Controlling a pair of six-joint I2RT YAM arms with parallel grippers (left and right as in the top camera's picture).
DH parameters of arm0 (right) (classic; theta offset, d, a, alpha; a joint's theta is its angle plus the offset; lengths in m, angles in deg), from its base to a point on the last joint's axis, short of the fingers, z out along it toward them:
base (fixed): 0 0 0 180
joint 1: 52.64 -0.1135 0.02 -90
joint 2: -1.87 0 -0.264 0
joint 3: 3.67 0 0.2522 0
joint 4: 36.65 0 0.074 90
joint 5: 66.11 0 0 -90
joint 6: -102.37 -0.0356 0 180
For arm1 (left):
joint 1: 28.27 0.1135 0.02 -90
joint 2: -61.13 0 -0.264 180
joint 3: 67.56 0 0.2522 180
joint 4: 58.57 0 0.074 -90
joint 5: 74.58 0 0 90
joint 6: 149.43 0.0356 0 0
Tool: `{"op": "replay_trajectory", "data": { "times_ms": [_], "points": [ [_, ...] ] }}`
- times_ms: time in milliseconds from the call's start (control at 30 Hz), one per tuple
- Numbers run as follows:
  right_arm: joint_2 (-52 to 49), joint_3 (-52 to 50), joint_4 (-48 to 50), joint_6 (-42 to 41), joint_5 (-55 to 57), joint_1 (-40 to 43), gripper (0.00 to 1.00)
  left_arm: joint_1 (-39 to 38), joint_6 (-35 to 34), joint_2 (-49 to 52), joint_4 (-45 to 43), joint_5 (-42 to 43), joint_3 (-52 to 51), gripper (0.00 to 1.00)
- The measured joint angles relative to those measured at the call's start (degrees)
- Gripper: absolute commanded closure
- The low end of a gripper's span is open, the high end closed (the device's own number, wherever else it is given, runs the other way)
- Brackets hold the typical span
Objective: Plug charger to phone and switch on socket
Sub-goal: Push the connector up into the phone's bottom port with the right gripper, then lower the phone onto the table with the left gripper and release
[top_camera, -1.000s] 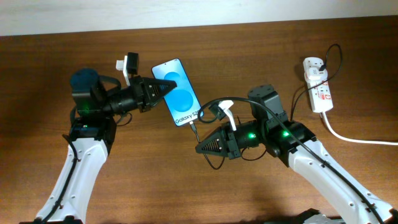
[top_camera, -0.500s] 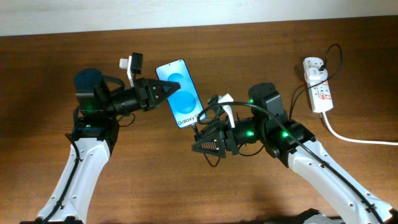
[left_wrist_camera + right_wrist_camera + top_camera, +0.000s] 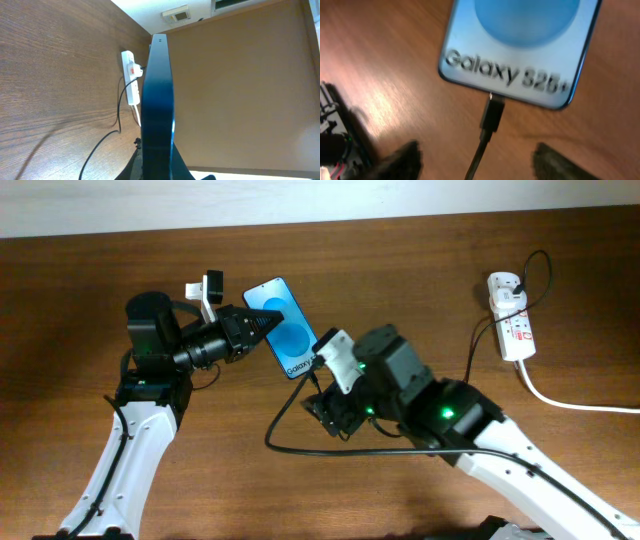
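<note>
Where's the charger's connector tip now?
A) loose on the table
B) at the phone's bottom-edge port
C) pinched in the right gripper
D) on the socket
B: the right wrist view shows the connector tip at the bottom edge of the phone, with the right gripper open and not touching it.

My left arm [image 3: 135, 435] reaches up from the near left, bends at the elbow and runs its forearm level toward the right. Its tool [image 3: 255, 327] is clamped on the left edge of the phone [image 3: 285, 330], one finger on each face. My right arm [image 3: 500, 450] comes in from the near right, wrist rolled over and tipped down to the left. Its tool [image 3: 477, 162] stands spread wide, the two dark fingertips [image 3: 402, 157] far apart, gripping nothing.
</note>
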Motion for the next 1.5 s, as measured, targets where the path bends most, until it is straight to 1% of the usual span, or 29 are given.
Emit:
{"op": "replay_trajectory", "data": {
  "times_ms": [67, 133, 200, 233, 333, 400, 500, 633, 800, 833, 867, 933, 967, 1000, 1033, 1067, 1100, 1133, 1167, 1267, 1300, 1333, 1433, 1500],
  "points": [
    [-0.61, -0.02, -1.68, -1.29, 2.32, -1.25, 0.63, 0.00, 0.02, 0.00, 0.00, -0.04, 0.00, 1.00],
    [-0.92, 0.00, -1.62, -1.75, 3.39, -1.31, 0.79, 0.00, 0.02, 0.00, 0.00, -0.02, 0.00, 1.00],
    [-2.93, 0.00, -1.44, -2.05, 3.76, -1.31, 0.92, 0.00, 0.11, 0.00, -0.02, -0.04, 0.00, 1.00],
    [-3.93, 0.00, -1.29, -2.05, 3.74, -1.31, 0.96, 0.00, 0.42, 0.00, -0.02, -0.07, 0.00, 1.00],
    [-5.31, -0.04, 1.88, -2.10, 3.54, -1.53, 0.96, 0.35, 1.03, 0.00, -0.50, -0.33, 0.02, 1.00],
    [-5.70, -0.39, 4.35, -2.14, 3.56, -1.53, 0.96, 0.50, 3.06, 0.00, -0.74, -0.66, 0.79, 1.00],
    [-5.75, -0.39, 4.57, -2.25, 3.52, -1.53, 0.96, 0.15, 5.53, 0.00, -0.98, -0.22, 1.20, 1.00],
    [-6.45, -0.39, 4.61, -2.27, 2.51, -1.60, 0.96, -0.13, 9.75, -0.22, 3.02, -0.35, 2.29, 1.00],
    [-6.71, -0.39, 5.51, -2.62, 2.23, -1.62, 0.96, -1.11, 13.25, -0.70, 3.34, -0.68, 2.93, 1.00],
    [-6.71, -0.35, 5.40, -3.08, 2.23, -1.62, 0.95, -1.22, 13.57, -0.76, 3.37, -0.68, 2.93, 1.00],
    [-6.71, -0.33, 5.35, -3.26, 2.23, -1.62, 0.91, -1.29, 13.70, -0.76, 3.56, -0.70, 2.99, 1.00],
    [-6.71, 0.09, 5.31, -3.54, 2.25, -1.62, 0.76, -1.29, 14.21, -0.76, 3.63, -0.92, 3.04, 1.00],
    [-6.71, 0.83, 5.29, -3.67, 2.36, -1.57, 0.61, -1.29, 14.84, -0.76, 4.02, -0.90, 3.04, 1.00],
    [-6.82, 1.70, 4.02, -3.80, 1.99, -1.57, 0.52, -1.46, 15.15, -0.76, 4.04, -1.53, 2.95, 1.00],
    [-6.82, 2.51, 4.17, -3.93, 1.75, -1.57, 0.41, -1.51, 15.21, -0.76, 4.07, -1.51, 2.95, 1.00],
    [-6.40, 3.93, 1.79, -4.61, 1.64, -1.57, 0.31, -2.56, 15.02, -0.74, 4.92, -1.75, 2.49, 1.00],
    [-6.14, 4.35, 1.16, -4.42, 1.09, -1.57, 0.15, -2.78, 14.80, -0.70, 4.87, -2.34, 2.38, 1.00],
    [-5.35, 5.09, -0.94, -4.55, 0.94, -1.68, 0.02, -2.84, 13.81, -0.70, 4.59, -2.58, 2.23, 1.00],
    [-2.64, 6.49, -2.19, -4.09, 1.01, -1.68, 0.02, -3.63, 11.28, -0.70, 4.17, -2.01, 1.29, 1.00],
    [5.03, 7.58, -12.50, -3.76, 2.97, -1.68, 0.02, -6.32, 5.40, -0.63, -1.70, -2.43, 0.66, 1.00],
    [10.80, 7.96, -14.53, -3.74, 5.20, -1.68, 0.02, -8.09, 3.76, -0.63, -1.88, -2.86, 0.66, 1.00],
    [14.91, 8.46, -15.58, -3.78, 7.30, -1.68, 0.02, -10.78, 1.53, -0.63, -1.81, -3.72, 0.68, 1.00],
    [24.61, 9.31, -17.64, -5.42, 15.13, -1.66, 0.02, -15.91, -1.40, -0.52, -1.46, -5.33, 2.71, 1.00],
    [27.63, 9.31, -17.79, -6.10, 18.58, -1.68, 0.02, -18.08, -2.19, 0.15, -1.84, -5.33, 5.92, 1.00]
  ]
}}
